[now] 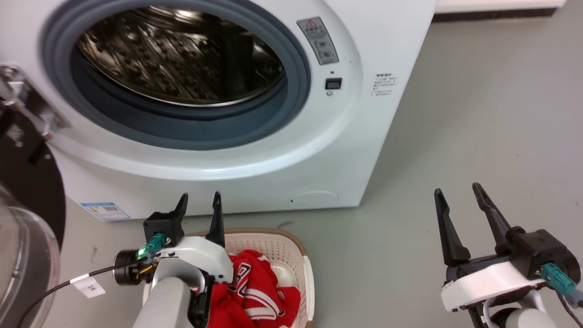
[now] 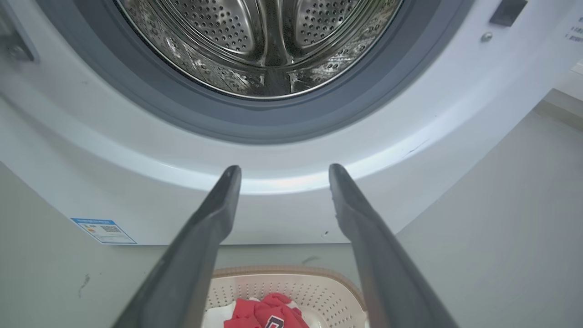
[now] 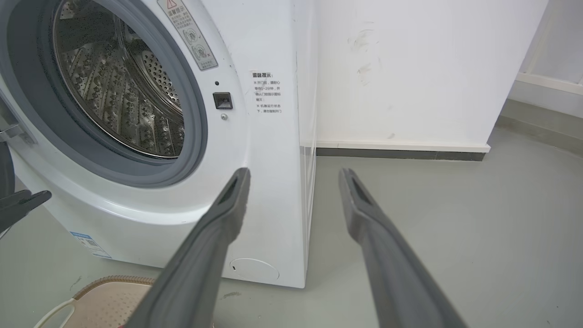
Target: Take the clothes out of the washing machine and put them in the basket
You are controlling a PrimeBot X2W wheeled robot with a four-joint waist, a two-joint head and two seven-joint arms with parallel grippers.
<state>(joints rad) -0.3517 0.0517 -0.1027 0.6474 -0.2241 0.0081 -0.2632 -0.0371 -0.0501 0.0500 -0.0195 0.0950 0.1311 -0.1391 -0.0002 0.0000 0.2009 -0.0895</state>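
Note:
The white washing machine (image 1: 255,150) stands with its door open, and its steel drum (image 1: 177,54) shows bare metal with no fabric in sight. On the floor in front of it sits the cream basket (image 1: 291,248) with the red clothes (image 1: 255,291) bunched inside. Above the basket's left side my left gripper (image 1: 199,200) hangs open and holds nothing. In the left wrist view the basket (image 2: 291,284) and the clothes (image 2: 262,313) lie below the spread fingers. My right gripper (image 1: 457,192) is open over the floor to the right, empty.
The machine's glass door (image 1: 23,264) swings out at the far left, close to my left arm. Grey floor (image 1: 478,118) stretches to the right of the machine up to a white wall (image 3: 410,68) with a dark skirting.

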